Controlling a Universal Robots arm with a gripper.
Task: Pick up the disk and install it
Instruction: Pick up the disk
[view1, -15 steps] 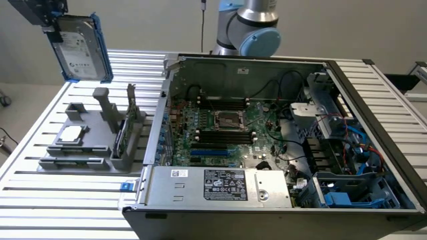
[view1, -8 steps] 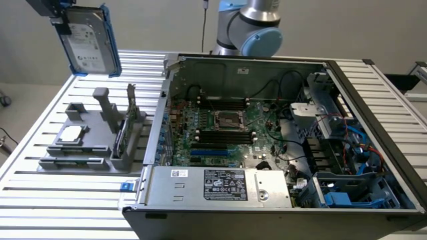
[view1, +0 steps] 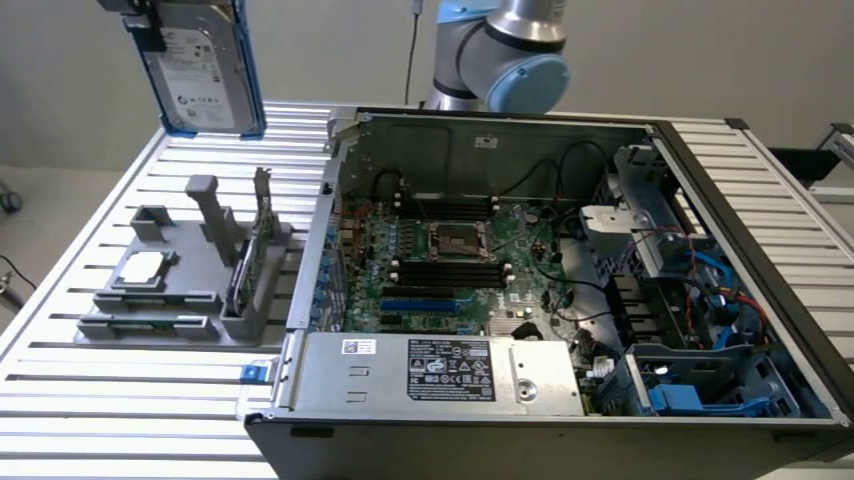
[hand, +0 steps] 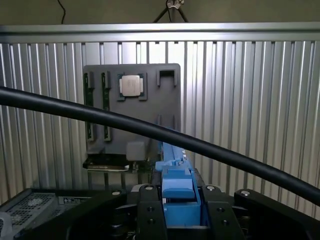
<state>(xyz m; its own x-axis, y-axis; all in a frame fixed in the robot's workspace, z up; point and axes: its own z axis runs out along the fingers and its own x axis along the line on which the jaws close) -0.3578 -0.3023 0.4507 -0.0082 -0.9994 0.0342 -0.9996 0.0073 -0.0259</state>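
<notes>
The disk (view1: 200, 70), a silver-grey hard drive with a white label in a bright blue carrier, hangs upright in the air above the table's far corner at the exterior view's left. My gripper (view1: 144, 22) is shut on its upper end. In the wrist view the blue carrier (hand: 177, 187) sits clamped between the black fingers (hand: 150, 215) of the gripper (hand: 180, 212). The disk is well above the grey holder and apart from the computer case.
Below stands a grey holder (view1: 174, 300) with a small silver chip (view1: 144, 267) and a thin green card (view1: 244, 265). The open computer case (view1: 350, 160) takes up the exterior view's right, with blue drive bays (view1: 694, 395) at its near corner. A black cable (hand: 150, 131) crosses the wrist view.
</notes>
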